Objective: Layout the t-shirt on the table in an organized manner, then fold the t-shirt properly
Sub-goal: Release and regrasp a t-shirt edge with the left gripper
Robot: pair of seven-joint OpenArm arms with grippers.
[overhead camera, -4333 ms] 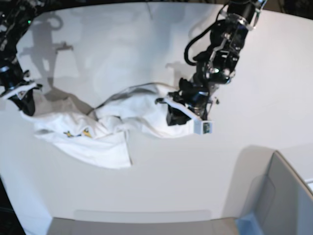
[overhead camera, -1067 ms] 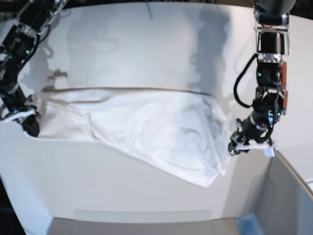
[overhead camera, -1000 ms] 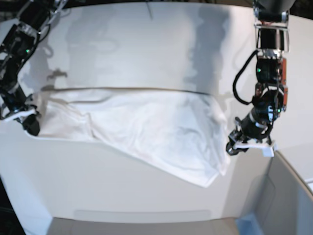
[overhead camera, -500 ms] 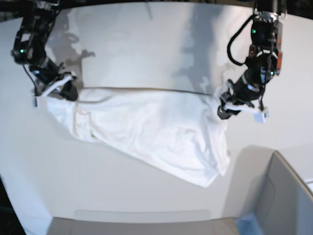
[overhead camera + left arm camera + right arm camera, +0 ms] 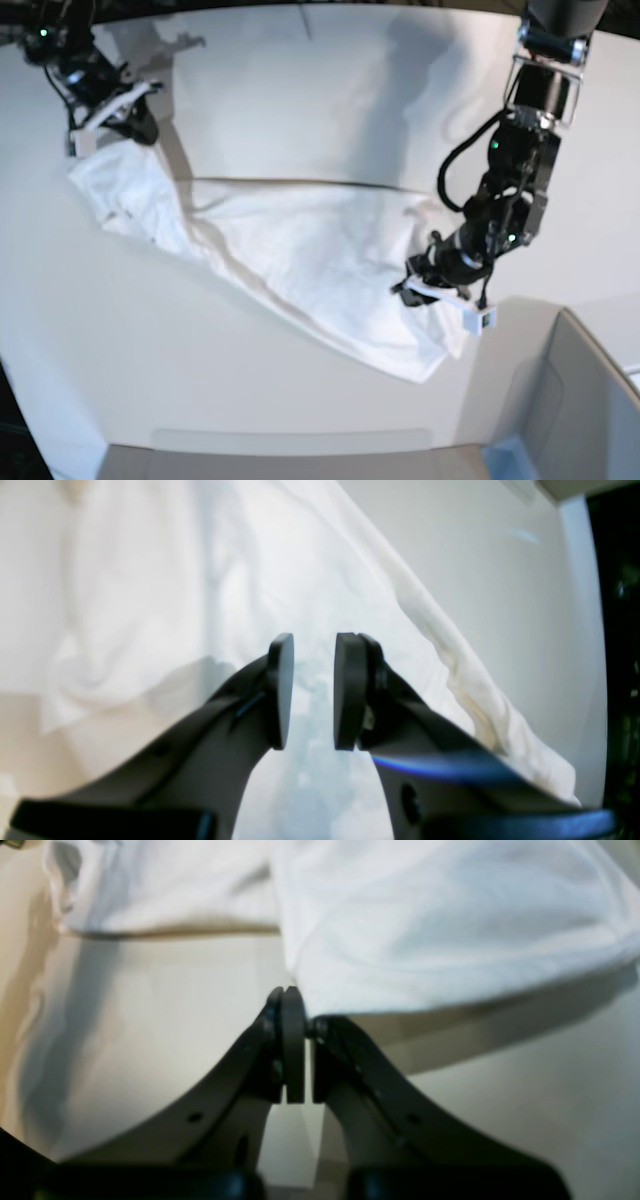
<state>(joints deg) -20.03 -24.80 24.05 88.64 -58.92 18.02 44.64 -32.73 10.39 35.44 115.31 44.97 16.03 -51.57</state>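
The t-shirt (image 5: 300, 260) lies spread slantwise across the table (image 5: 300, 110), its lower corner toward the near edge. The right gripper (image 5: 295, 1045) pinches a shirt edge at the far left, lifting that corner. The left gripper (image 5: 310, 690) hangs over the cloth near the shirt's right edge, fingers narrowly parted, holding nothing. Bare tabletop lies beyond and in front of the shirt.

White table (image 5: 300, 90) filling most of the frame; t-shirt (image 5: 300, 260) spread across its middle; grey box (image 5: 570, 400) at lower right.
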